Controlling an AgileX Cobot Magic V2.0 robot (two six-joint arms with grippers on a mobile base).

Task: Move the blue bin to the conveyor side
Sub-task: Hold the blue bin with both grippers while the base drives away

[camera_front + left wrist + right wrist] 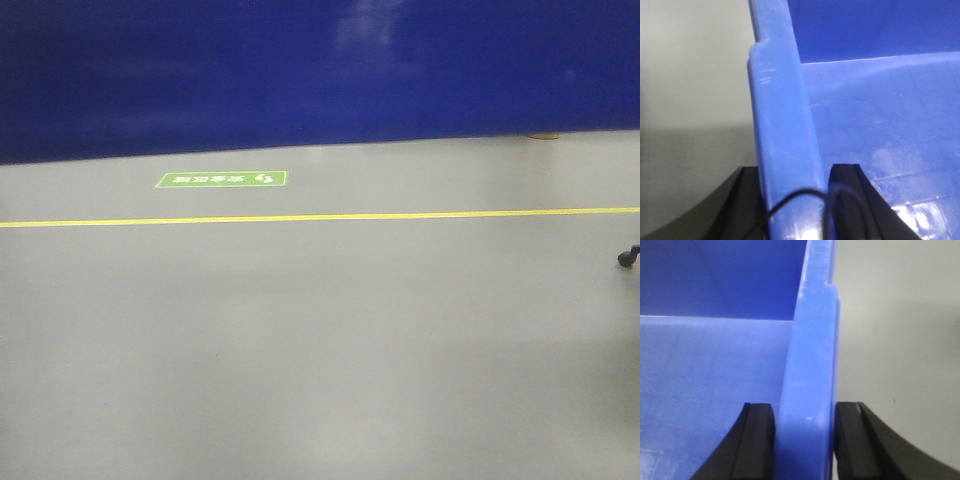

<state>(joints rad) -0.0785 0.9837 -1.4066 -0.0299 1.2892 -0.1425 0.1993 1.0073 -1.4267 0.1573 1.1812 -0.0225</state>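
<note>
The blue bin (880, 125) fills the left wrist view, with its thick rim (782, 125) running up the frame. My left gripper (795, 200) is shut on that rim, one black finger (747, 200) outside the wall and one inside. In the right wrist view the bin (715, 365) shows its other side. My right gripper (805, 440) is shut on the rim (810, 355), one finger (757, 440) inside and one outside. A broad dark blue surface (320, 70) spans the top of the front view; I cannot tell if it is the bin. The conveyor is out of view.
Grey floor (320, 350) lies ahead, crossed by a yellow line (320, 216). A green floor sign (221, 179) sits beyond the line on the left. A small black object (628, 257) pokes in at the right edge. Pale floor shows beside the bin in both wrist views.
</note>
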